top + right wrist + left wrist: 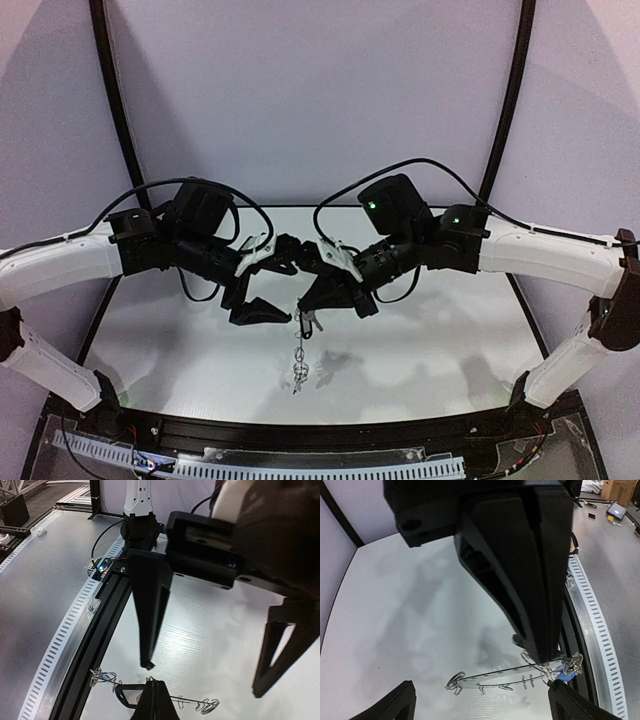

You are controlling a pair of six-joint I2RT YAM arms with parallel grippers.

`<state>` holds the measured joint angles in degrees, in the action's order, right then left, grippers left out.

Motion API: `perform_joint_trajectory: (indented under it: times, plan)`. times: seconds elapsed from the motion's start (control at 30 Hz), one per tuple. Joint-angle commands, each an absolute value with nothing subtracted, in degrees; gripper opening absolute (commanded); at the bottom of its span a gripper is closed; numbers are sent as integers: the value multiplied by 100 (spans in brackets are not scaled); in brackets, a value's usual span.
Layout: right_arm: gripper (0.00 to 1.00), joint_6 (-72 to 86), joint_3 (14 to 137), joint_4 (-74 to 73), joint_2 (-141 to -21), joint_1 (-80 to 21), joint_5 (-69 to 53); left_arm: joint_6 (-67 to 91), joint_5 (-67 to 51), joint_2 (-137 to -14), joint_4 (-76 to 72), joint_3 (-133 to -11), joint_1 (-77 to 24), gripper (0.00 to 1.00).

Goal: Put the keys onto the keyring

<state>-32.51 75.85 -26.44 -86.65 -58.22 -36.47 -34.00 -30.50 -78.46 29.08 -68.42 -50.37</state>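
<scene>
Little weight, likely slippery: the thin stiff keyring (495,676), apparently pinched at its rim by the right hand (154,687), wants an edge grip; left hand (481,683) gapes.

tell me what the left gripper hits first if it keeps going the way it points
Most likely the right gripper, shut on the ring just ahead of the left gripper's open fingers, though depth is unclear.

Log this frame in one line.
left gripper open, empty | right gripper shut on keyring | blue key at keyring rim
</scene>
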Motion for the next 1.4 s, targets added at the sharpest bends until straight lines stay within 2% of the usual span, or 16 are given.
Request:
perform_joint_trajectory:
  times: [0.0,0.13,0.53,0.67,0.9,1.13,1.37]
  plan:
    - [0,-3123,7609,-2173,-8375,-5798,-3470,-3431,-3341,-7787,3197,-6919,-5033,94]
    - [0,-3047,7570,-2078,-8341,-5794,-3538,-3130,-3253,-7834,2839,-6890,-5032,91]
    - [0,-3028,7318,-1928,-8148,-5801,-3540,-2678,-3363,-7673,2154,-6620,-5036,63]
    - [0,-3006,7320,-1887,-8193,-5799,-3546,-2528,-3332,-7672,1948,-6558,-5035,61]
    - [0,-2898,7278,-1714,-8286,-5800,-3577,-2279,-3286,-7688,1512,-6536,-5036,50]
    - [0,-2860,7182,-1675,-8216,-5799,-3443,-2199,-3390,-7579,1352,-6447,-5036,48]
    - [0,-2696,6942,-1498,-7985,-5790,-2684,-2073,-3265,-7259,1498,-6110,-5033,47]
